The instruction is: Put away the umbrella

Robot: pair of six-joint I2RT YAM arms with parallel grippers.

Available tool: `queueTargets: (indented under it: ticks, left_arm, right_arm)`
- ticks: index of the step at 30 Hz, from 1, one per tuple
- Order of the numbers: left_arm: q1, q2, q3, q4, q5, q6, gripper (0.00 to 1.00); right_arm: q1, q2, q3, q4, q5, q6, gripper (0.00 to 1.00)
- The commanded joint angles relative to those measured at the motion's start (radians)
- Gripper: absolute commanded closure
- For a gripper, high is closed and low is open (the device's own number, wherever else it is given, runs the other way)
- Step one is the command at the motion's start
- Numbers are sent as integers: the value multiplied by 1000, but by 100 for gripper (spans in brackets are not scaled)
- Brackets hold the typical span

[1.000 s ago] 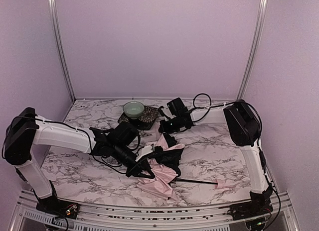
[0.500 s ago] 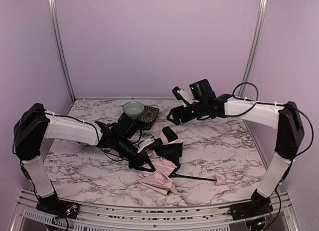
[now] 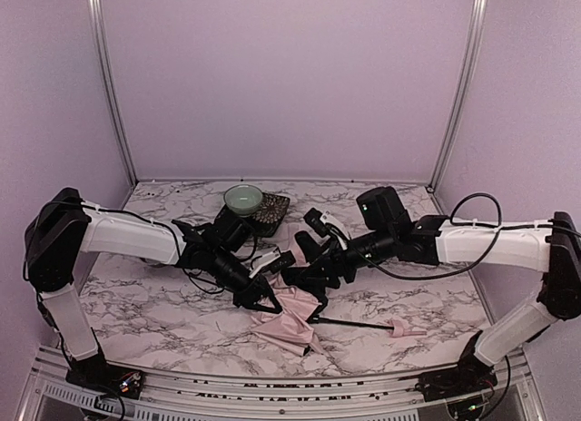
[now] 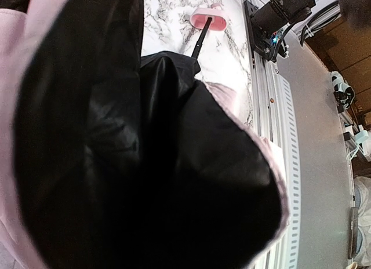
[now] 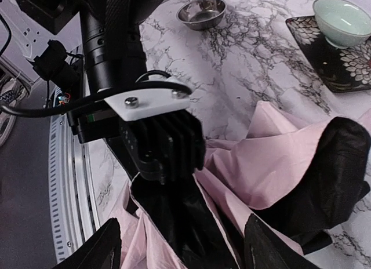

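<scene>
The umbrella (image 3: 289, 326) lies crumpled mid-table, pale pink outside with black lining showing. Its thin black shaft (image 3: 359, 326) runs right to the small pink handle (image 3: 408, 331), which lies on the marble. My left gripper (image 3: 266, 303) is buried in the canopy, shut on a fold of it. Black lining (image 4: 145, 164) fills the left wrist view and hides the fingers, with the handle (image 4: 208, 20) beyond. My right gripper (image 5: 182, 248) hovers open just above the pink fabric (image 5: 278, 159), facing the left gripper (image 5: 165, 144). Nothing is pinched between its fingers.
A pale green bowl (image 3: 243, 199) sits on a dark patterned mat (image 3: 270, 214) at the back of the marble table. A small metal bowl (image 5: 202, 13) stands further left. The metal rail (image 3: 272, 385) runs along the near edge. Lilac walls close in three sides.
My right gripper let go and opened, lifted, then swung over the umbrella's black folds. The left gripper stays shut in the fabric, barely moved.
</scene>
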Motion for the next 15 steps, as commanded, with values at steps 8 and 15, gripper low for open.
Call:
queueTargets:
  ticks: [8,15]
  left_arm:
    - [25,23,27,-60,63,-42,100]
    - [33,19,39,-53,69,-62,86]
  right_arm:
    - [57,256,-10,197,-82,55,60]
    - [-28,391,-7,253,-135,165,100]
